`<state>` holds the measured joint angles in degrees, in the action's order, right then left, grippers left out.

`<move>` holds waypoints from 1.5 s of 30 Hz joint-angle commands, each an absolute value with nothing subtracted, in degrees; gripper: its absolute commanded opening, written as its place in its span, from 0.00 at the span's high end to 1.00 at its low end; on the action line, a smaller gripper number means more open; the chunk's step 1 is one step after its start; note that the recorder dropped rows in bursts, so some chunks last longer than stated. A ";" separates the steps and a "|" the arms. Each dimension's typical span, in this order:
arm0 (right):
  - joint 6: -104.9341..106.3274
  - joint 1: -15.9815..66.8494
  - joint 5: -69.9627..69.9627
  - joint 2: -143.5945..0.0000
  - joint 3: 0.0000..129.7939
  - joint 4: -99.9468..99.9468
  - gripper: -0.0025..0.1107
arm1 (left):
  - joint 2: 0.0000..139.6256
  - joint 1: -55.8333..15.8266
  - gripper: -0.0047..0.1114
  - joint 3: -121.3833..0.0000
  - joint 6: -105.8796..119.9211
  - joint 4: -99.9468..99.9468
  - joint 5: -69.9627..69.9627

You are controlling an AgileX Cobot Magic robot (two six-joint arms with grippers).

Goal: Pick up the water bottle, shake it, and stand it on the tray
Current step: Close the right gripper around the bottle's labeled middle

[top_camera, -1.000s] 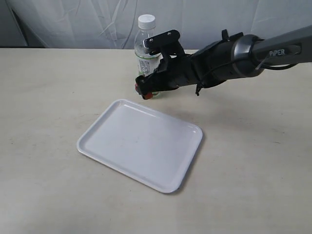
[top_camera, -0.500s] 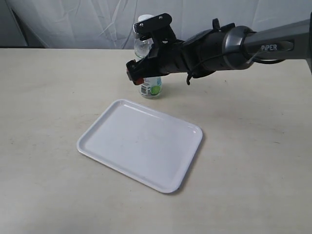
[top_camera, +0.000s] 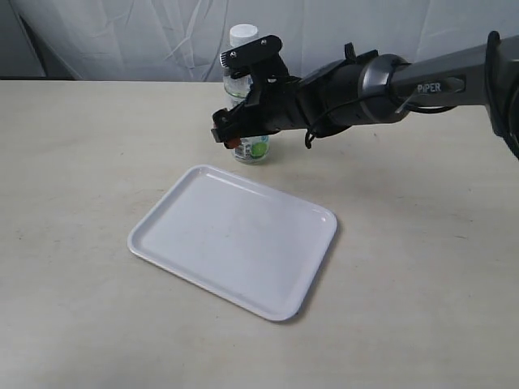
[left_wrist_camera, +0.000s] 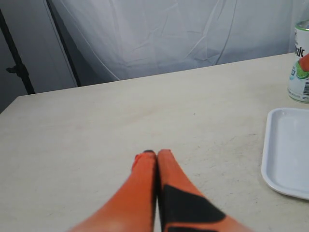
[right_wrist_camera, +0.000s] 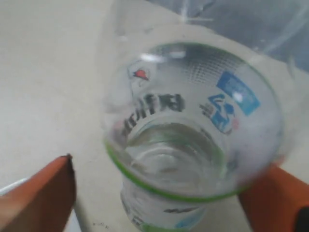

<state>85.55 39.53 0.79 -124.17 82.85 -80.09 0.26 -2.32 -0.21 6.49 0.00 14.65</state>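
The water bottle (top_camera: 255, 149) stands upright on the table just behind the far edge of the white tray (top_camera: 235, 243), which has nothing on it. My right gripper (top_camera: 241, 96) is open and straddles the bottle's middle. In the right wrist view the bottle (right_wrist_camera: 188, 125) fills the space between the orange fingers (right_wrist_camera: 38, 198); one finger stands clear of it and the other is at its side. My left gripper (left_wrist_camera: 157, 153) is shut on nothing, well above bare table. From there the bottle (left_wrist_camera: 298, 82) and the tray (left_wrist_camera: 289, 154) show at the frame's edge.
A white cloth backdrop (top_camera: 122, 32) hangs behind the table's far edge. The beige tabletop (top_camera: 81, 146) stretches to the left of the tray and in front of it. The right arm (top_camera: 381, 81) reaches in from the right, above the table.
The right gripper stayed at about the height of the bottle's middle and slid further around it. The bottle and the tray stayed in place.
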 commanded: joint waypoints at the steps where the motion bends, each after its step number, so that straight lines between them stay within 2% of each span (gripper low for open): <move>1: 85.85 39.43 2.74 -123.96 83.23 -80.29 0.65 | 0.00 -2.34 0.96 0.00 6.48 0.00 14.11; 3: 85.85 39.43 4.19 -123.96 83.23 -80.29 0.91 | 0.00 -2.34 0.96 0.00 6.48 0.00 14.11; 4: 85.85 39.43 4.48 -123.96 83.23 -80.29 0.98 | 0.00 -2.34 0.96 0.00 6.48 0.00 14.11; 14: 85.64 39.43 4.48 -123.96 83.23 -80.39 0.96 | 0.00 -2.34 0.96 0.00 6.48 0.00 14.11; 16: 85.29 39.43 4.48 -123.96 83.23 -80.39 0.91 | 0.00 -2.34 0.96 0.00 6.48 0.00 14.11; 19: 85.29 39.43 4.48 -123.96 83.23 -80.39 0.69 | 0.00 -2.34 0.96 0.00 6.48 0.00 14.11; 20: 85.29 39.43 4.36 -123.96 83.23 -80.24 0.53 | 0.00 -2.34 0.96 0.00 6.48 0.00 14.11; 23: 85.29 39.43 2.40 -124.19 83.23 -79.96 0.14 | 0.00 -2.34 0.96 0.00 6.48 0.00 14.11; 24: 85.29 39.43 2.00 -124.30 83.23 -79.96 0.05 | 0.00 -2.34 0.96 0.00 6.48 0.00 14.11; 45: 85.32 39.43 3.41 -128.32 89.28 -81.65 0.06 | 0.00 -2.34 0.96 0.00 6.48 0.00 14.11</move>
